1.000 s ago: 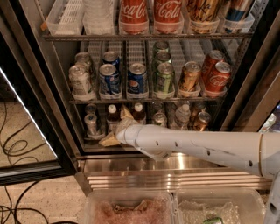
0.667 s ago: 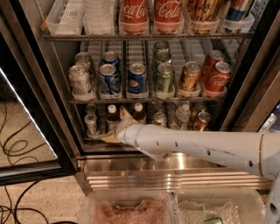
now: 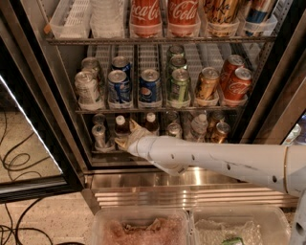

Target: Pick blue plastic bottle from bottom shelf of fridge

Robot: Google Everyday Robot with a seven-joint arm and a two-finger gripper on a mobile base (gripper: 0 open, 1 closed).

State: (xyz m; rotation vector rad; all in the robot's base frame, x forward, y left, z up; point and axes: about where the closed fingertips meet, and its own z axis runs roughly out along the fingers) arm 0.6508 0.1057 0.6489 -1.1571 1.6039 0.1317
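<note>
Camera view: gripper (image 3: 125, 134) at lower centre-left, fingers spread, unclenched, beside blue plastic bottle (image 3: 121, 127) on bottom shelf (image 3: 107, 151), apparently lined up to straddle it

Speckled beige floor (image 3: 48, 217), black cables (image 3: 16, 168) trailing at left — dim light

**Fridge tally: eleven cans on the middle rack**

One fridge (image 3: 119, 181) shows three racks. At 12 o'clock, the top rack (image 3: 158, 40) carries two red cola containers (image 3: 146, 16), one gold can (image 3: 222, 14), one blue-and-silver can (image 3: 260, 12) and two white trays (image 3: 71, 16). The middle rack (image 3: 143, 110) holds eleven cans: two silver (image 3: 88, 88), three blue (image 3: 118, 86), three greenish (image 3: 179, 86), one gold (image 3: 206, 83) and two red (image 3: 237, 83). The bottom shelf (image 3: 103, 149) has two white-capped bottles (image 3: 150, 122), one clear water bottle (image 3: 198, 127) and about five small cans (image 3: 99, 135). One gripper (image 3: 126, 135), fingers spread, sits toward that shelf's 9 o'clock end. Two clear bins (image 3: 143, 229) lie at 6 o'clock.
</note>
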